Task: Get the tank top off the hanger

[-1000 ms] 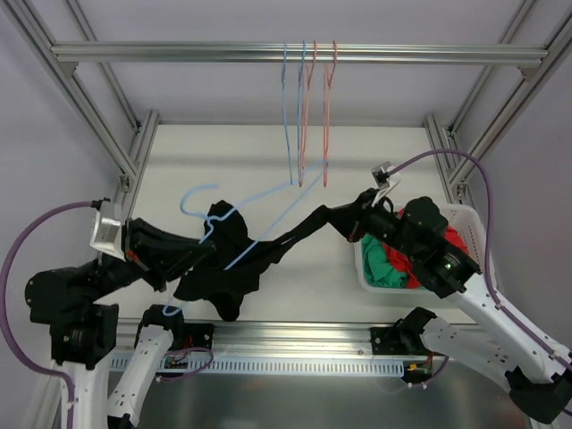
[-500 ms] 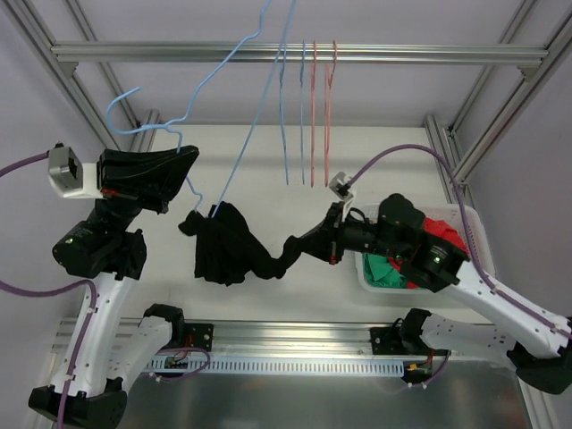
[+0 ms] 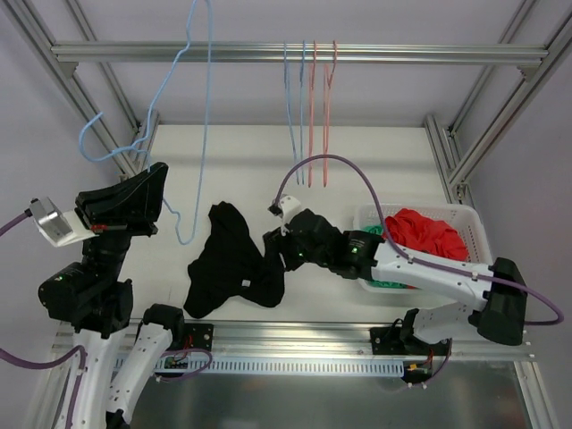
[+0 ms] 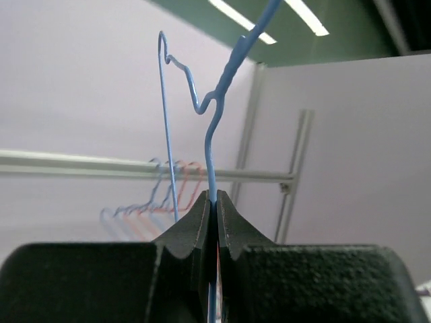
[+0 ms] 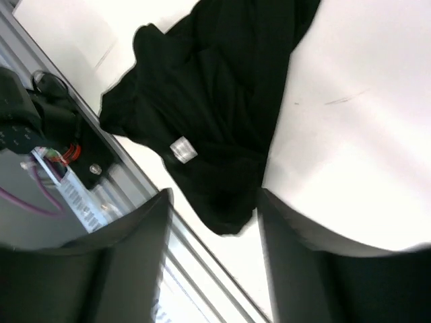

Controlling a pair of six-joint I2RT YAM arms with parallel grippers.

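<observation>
The black tank top [image 3: 228, 264] lies crumpled on the white worktop [image 3: 375, 170] between the 2 arms, close to the near edge, with no wire visible through it. Its long axis runs from the far end toward the near-left in the overhead view. The left pincer [image 4: 216, 202] is clenched on the wire of the blue hanger [image 4: 232, 57] and holds it high above the worktop. From above, the hanger's lowest bend shows just beside the garment's left edge, with bare surface between them. The right pincer [image 5: 214, 195] hovers released over the garment's right-hand end. Its 2 fingers [image 5: 135, 242] stand apart and grip nothing, and the cloth and its small white label sit directly beneath. The right arm is by far the nearer to the cloth, which spreads away to that pincer's left. The basket [image 3: 474, 214] of red and green clothes stands on the opposite side. By this look the separation appears done.
</observation>
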